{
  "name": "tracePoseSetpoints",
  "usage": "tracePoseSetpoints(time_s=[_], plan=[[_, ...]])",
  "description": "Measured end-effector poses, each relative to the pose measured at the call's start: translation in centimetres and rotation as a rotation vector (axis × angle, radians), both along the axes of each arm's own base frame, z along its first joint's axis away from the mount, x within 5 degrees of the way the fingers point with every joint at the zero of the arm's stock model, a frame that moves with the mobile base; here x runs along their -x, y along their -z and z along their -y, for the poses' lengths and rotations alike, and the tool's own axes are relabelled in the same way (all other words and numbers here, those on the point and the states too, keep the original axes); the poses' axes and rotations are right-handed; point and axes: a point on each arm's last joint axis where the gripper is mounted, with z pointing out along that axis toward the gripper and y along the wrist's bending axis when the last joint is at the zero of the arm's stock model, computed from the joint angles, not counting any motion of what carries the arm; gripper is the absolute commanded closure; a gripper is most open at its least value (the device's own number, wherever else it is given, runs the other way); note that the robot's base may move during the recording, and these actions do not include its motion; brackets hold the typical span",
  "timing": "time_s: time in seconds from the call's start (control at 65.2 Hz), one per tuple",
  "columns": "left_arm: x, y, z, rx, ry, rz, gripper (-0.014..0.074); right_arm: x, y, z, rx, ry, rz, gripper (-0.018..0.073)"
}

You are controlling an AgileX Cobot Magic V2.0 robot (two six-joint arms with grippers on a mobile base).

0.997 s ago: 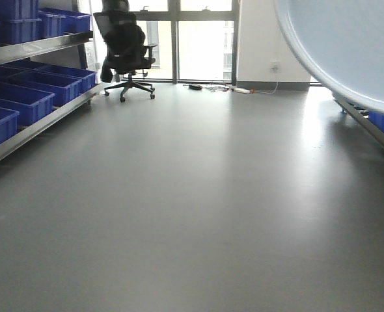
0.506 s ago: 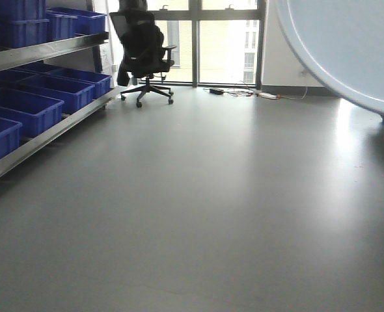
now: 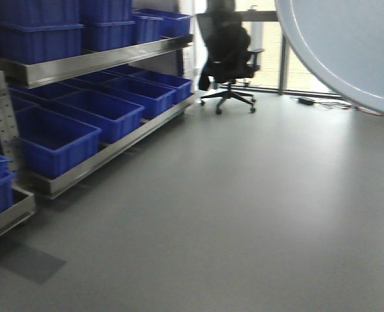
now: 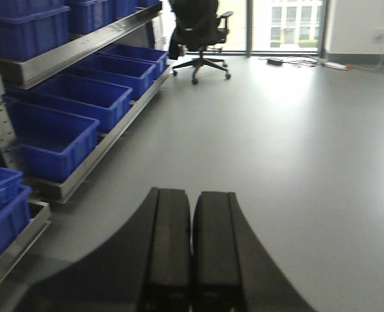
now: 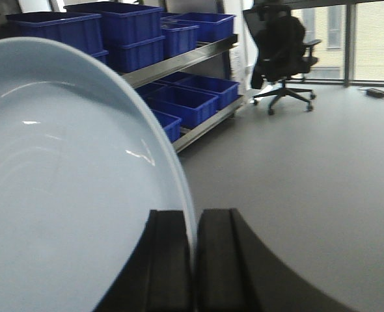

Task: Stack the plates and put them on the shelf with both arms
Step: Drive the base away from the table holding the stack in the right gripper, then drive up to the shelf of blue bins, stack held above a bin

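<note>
Right wrist: pale bluish plate [image 5: 68, 195], low rim (faint rings), between fingers [image 5: 169, 260].

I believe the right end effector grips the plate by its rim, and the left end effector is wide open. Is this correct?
Not quite. The left end effector is shut and empty, as the left wrist view shows. The right end effector does grip the plate by its rim.

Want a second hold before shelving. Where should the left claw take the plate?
Probably the rim, from the robot's left, opposite the right claw: the plate stands nearly on edge and only its thin lip fits a claw. Open the left claw first.
</note>
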Motion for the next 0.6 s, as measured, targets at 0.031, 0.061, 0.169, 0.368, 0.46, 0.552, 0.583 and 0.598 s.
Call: tracePoseSetpoints(time_s=[0.031,0.061,0.169,0.368,0.46,0.552,0.583,0.598], plan=[[0.0,0.0,0.0,0.0,0.0,0.0,0.0514,0.0,0.0,0.0,0.0,0.0,0.0,0.0503],[0.0,0.0,0.0,0.0,0.0,0.0,0.0514,0.0,0.0,0.0,0.0,0.0,0.0,0.0503],[0.0,0.0,0.0,0.0,0.0,0.0,0.0514,0.0,0.0,0.0,0.0,0.0,0.0,0.0503],[0.0,0.0,0.0,0.0,0.0,0.0,0.0514,0.0,0.0,0.0,0.0,0.0,0.0,0.0503],[0.0,0.0,0.0,0.0,0.0,0.0,0.0514,0.0,0.0,0.0,0.0,0.0,0.0,0.0503],[0.0,0.0,0.0,0.0,0.0,0.0,0.0514,0.0,0.0,0.0,0.0,0.0,0.0,0.0503],[0.0,0.0,0.0,0.0,0.0,0.0,0.0514,0.0,0.0,0.0,0.0,0.0,0.0,0.0503],[0.0,0.0,0.0,0.0,0.0,0.0,0.0514,0.0,0.0,0.0,0.0,0.0,0.0,0.0503]])
